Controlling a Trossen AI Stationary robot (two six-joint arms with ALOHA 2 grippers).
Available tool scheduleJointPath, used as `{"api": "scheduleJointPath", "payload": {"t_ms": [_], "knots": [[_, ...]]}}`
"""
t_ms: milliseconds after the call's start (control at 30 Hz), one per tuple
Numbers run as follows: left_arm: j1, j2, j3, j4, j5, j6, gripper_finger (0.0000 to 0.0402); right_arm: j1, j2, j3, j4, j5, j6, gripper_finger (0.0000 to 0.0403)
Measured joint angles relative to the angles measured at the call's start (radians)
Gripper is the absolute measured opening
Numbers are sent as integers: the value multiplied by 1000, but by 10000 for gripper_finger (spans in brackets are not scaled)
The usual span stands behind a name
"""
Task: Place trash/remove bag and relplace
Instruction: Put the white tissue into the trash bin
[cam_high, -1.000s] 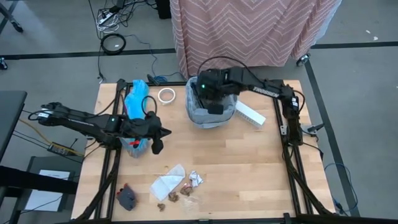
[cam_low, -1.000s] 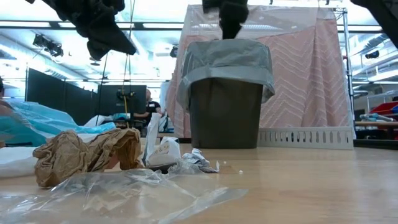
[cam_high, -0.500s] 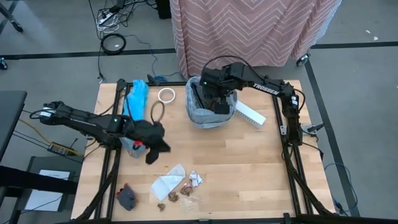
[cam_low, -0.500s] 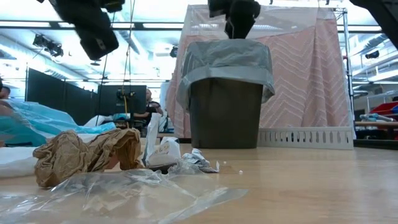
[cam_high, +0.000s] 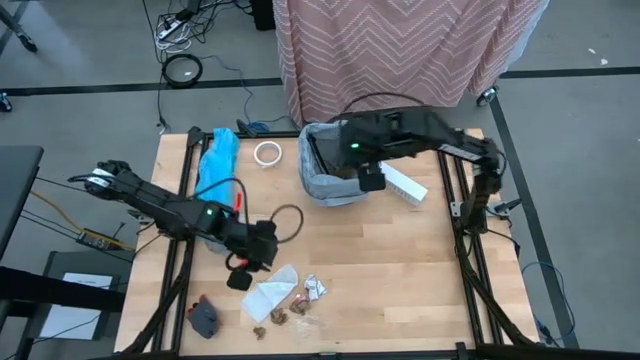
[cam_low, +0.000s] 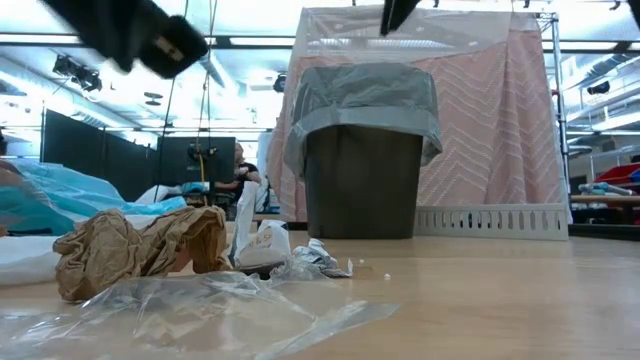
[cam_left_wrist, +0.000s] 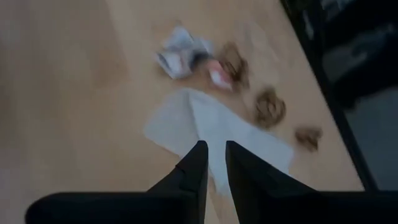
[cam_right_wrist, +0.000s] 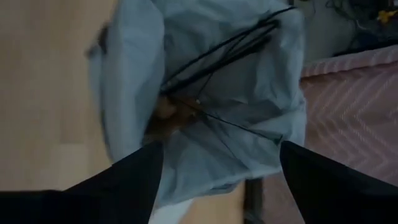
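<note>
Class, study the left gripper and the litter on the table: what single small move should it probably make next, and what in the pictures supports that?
Probably lower the left gripper onto the white paper sheet and close on it. It hovers just beside that sheet with fingers narrowly apart and nothing between them; its wrist view looks straight down at the paper. The grey-lined bin stands ready, with the open right gripper above its rim.

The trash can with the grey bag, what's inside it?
Inside the grey bag, thin dark sticks and something brown show. The bag's folds hide anything deeper.
</note>
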Motion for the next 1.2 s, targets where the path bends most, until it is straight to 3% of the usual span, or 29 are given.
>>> {"api": "scheduleJointPath", "payload": {"t_ms": [367,667,900,1000,1133,1200], "knots": [[-54,227,-84,283,11,-87,105,44,-238,0,-1,-67,331,311],[-71,378,-84,428,35,-173,133,51,-296,0,0,-115,454,311],[-105,497,-74,437,-128,-290,137,64,-295,0,0,-237,525,309],[-109,530,-68,441,-182,-334,121,83,-295,0,0,-264,561,305],[-107,539,-68,440,-226,-348,36,121,-300,0,0,-268,580,298],[-97,531,-63,439,-231,-359,13,135,-303,0,0,-268,584,295]]}}
